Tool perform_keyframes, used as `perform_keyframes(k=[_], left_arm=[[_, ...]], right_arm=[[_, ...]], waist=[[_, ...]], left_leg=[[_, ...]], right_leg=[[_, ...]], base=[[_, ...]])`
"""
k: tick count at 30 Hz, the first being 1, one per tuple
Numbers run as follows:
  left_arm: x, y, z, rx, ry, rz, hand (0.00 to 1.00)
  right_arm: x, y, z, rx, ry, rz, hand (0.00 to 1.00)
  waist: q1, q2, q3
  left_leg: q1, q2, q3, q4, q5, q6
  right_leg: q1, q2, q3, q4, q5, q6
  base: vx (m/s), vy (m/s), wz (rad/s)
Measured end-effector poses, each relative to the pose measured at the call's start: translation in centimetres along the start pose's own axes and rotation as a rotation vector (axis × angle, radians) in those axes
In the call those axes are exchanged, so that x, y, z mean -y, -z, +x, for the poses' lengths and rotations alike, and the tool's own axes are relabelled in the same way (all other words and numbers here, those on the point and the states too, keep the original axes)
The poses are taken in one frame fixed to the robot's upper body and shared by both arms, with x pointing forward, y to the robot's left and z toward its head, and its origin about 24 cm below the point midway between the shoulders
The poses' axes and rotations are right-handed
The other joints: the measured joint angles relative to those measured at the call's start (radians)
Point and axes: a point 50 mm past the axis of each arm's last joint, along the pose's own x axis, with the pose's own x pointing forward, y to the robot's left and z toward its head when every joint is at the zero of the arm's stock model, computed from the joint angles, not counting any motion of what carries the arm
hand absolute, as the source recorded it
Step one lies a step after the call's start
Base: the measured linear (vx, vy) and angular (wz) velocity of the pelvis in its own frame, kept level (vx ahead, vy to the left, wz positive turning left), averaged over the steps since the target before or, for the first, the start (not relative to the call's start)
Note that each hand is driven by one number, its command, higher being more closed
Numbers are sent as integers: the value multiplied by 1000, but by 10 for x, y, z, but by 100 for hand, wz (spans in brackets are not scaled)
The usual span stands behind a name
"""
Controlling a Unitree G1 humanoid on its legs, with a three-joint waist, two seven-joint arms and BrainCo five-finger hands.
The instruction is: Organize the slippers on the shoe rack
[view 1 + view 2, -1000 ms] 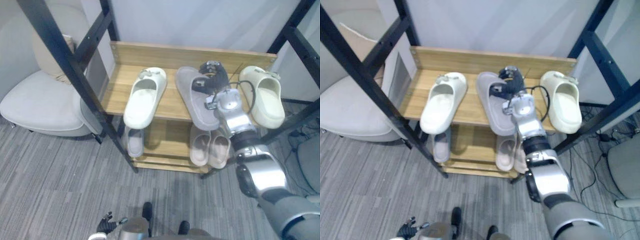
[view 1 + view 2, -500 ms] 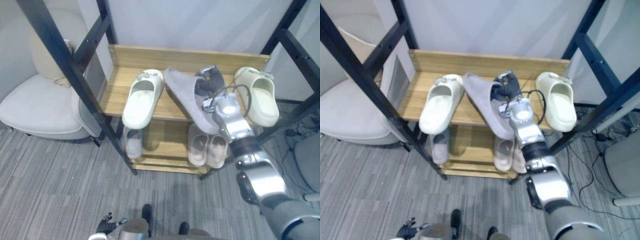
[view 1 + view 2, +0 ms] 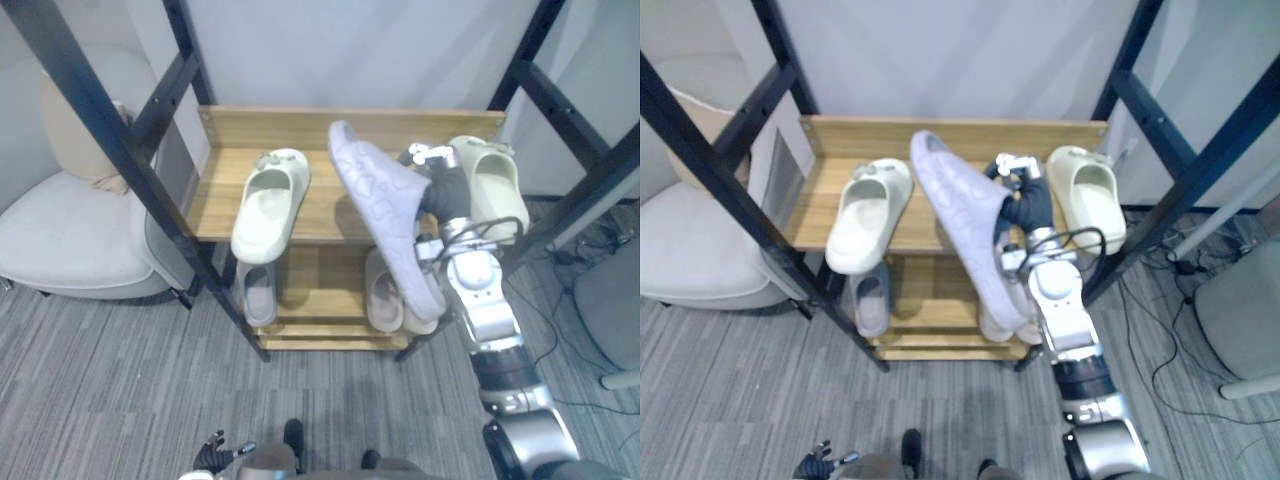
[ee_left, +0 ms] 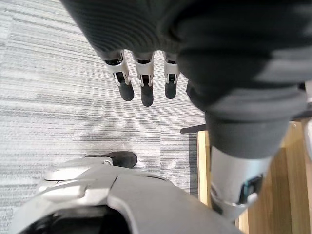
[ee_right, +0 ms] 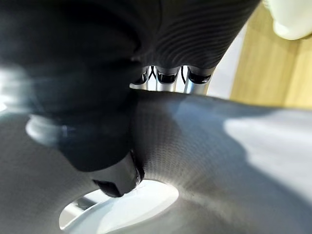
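My right hand (image 3: pixel 446 190) is shut on the strap of a grey slipper (image 3: pixel 385 215) and holds it above the wooden shoe rack's top shelf (image 3: pixel 222 172), tipped on edge with its patterned sole towards me. In the right wrist view the fingers (image 5: pixel 168 75) and thumb curl round the grey fabric (image 5: pixel 204 156). One cream slipper (image 3: pixel 268 205) lies at the shelf's left, overhanging the front edge. Another cream slipper (image 3: pixel 492 185) lies at the right, partly behind my hand. My left hand (image 4: pixel 141 83) hangs low over the carpet, fingers straight and holding nothing.
On the lower shelf lie a grey slipper (image 3: pixel 257 292) and a beige pair (image 3: pixel 383 300), partly hidden by the lifted slipper. Black frame posts (image 3: pixel 105 125) cross in front of the rack at both sides. A white armchair (image 3: pixel 70 225) stands at the left, a grey seat (image 3: pixel 610 310) at the right.
My right hand has lifted the grey slipper off the top shelf and turned it from lying flat to standing on edge, sole towards me. The camera has shifted too.
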Motion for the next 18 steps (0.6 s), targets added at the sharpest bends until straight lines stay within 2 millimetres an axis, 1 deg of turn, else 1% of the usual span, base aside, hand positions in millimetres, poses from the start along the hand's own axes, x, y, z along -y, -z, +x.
perform_keyframes(k=[1,4,5,6,8,9,11,13,14,15,16,17,18], left_arm=[[0,1,0,-2,0,1,0],[1,5,-1,-13,5,15,0],[1,5,-1,-14,6,16,0],[2,6,-1,-17,13,15,0],[2,7,-1,-19,20,15,0],[2,7,-1,-19,21,15,0],[2,10,-2,-25,24,25,0],[3,8,-1,-15,28,34,0],[3,2,1,8,31,41,0],[4,-8,4,31,41,62,0],[6,-14,5,46,50,77,0],[9,-22,8,68,61,92,0],[10,-25,8,75,63,95,0]], right_arm=[[-2,0,-2,0,-12,8,100],[-25,2,-19,-18,-140,79,100],[-27,2,-21,-20,-153,83,100],[-36,4,-27,-37,-214,98,100],[-48,9,-37,-67,-285,118,100],[-49,9,-38,-71,-294,121,100],[-68,15,-51,-116,-416,131,100],[-74,17,-56,-128,-479,113,100],[-78,19,-60,-143,-519,106,100],[-80,24,-61,-161,-542,91,100],[-79,27,-60,-171,-548,66,100],[-78,31,-57,-180,-560,28,100],[-77,32,-55,-183,-565,14,100]], waist=[[-1,1,0],[-6,10,-18],[-7,11,-19],[-7,14,-23],[-5,14,-29],[-5,14,-29],[-3,17,-31],[-2,17,-31],[1,14,-22],[5,16,3],[5,22,25],[5,32,60],[6,38,71]], left_leg=[[3,0,0,0,0,0],[11,1,0,0,0,0],[12,1,0,0,0,0],[12,1,-2,0,0,1],[15,1,-7,0,0,0],[16,1,-8,-1,-1,0],[15,0,-11,-3,-5,-5],[-13,-1,-12,6,-6,-3],[-70,-5,-17,69,-18,-1],[-138,-7,-23,171,-41,9],[-185,-4,-26,249,-69,11],[-253,0,-31,359,-110,12],[-279,2,-33,395,-124,13]], right_leg=[[4,0,0,0,0,0],[11,1,2,0,0,0],[11,1,2,0,0,0],[11,1,1,0,0,0],[16,0,-1,0,0,0],[17,0,-2,0,0,0],[5,-6,-3,35,-16,1],[-42,-14,-3,89,-40,0],[-101,-25,-7,161,-59,-2],[-138,-35,-13,221,-73,-6],[-165,-40,-22,262,-87,-9],[-210,-48,-28,339,-120,-9],[-230,-50,-29,369,-132,-11]], base=[[-54,1,-3],[-40,0,-1],[-49,0,2],[-41,2,4],[-36,2,7],[-41,0,8],[-51,5,4],[-42,17,6],[-23,6,20],[-52,2,28],[-118,-4,28],[-149,-7,23],[-217,-8,23]])
